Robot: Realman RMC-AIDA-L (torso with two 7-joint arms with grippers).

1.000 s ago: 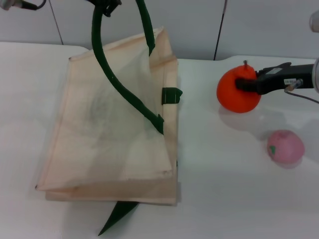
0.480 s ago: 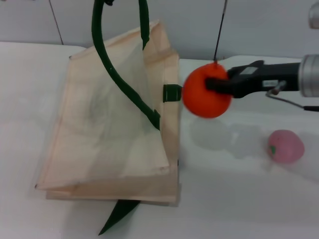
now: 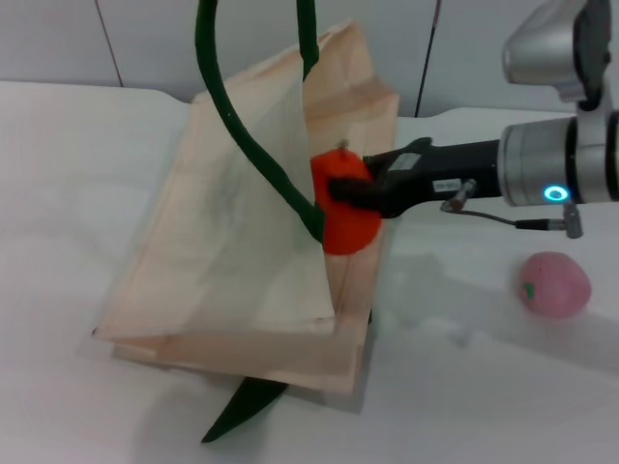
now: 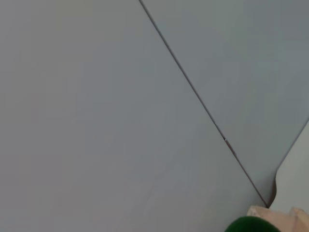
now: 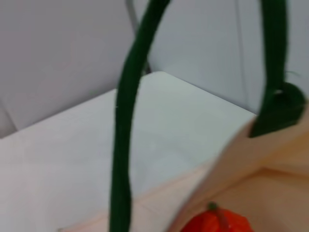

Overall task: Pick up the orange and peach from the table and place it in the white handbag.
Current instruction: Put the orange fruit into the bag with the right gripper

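My right gripper (image 3: 350, 191) is shut on the orange (image 3: 342, 220), a bright orange-red fruit, and holds it at the mouth of the white handbag (image 3: 232, 251), partly behind the bag's near edge. The orange's top and stem also show in the right wrist view (image 5: 215, 223). The cream bag's dark green handle (image 3: 232, 116) is pulled up out of the top of the head view, where the left gripper is out of sight. The pink peach (image 3: 553, 284) lies on the table to the right, apart from the bag.
The white table (image 3: 464, 387) carries the bag and peach. A second green handle (image 3: 242, 406) sticks out under the bag at the front. A grey panelled wall (image 3: 145, 39) stands behind the table.
My right gripper carried the orange left from the table's right side to the bag's mouth. The bag was lifted and opened wider, shifting right. The peach has not moved.
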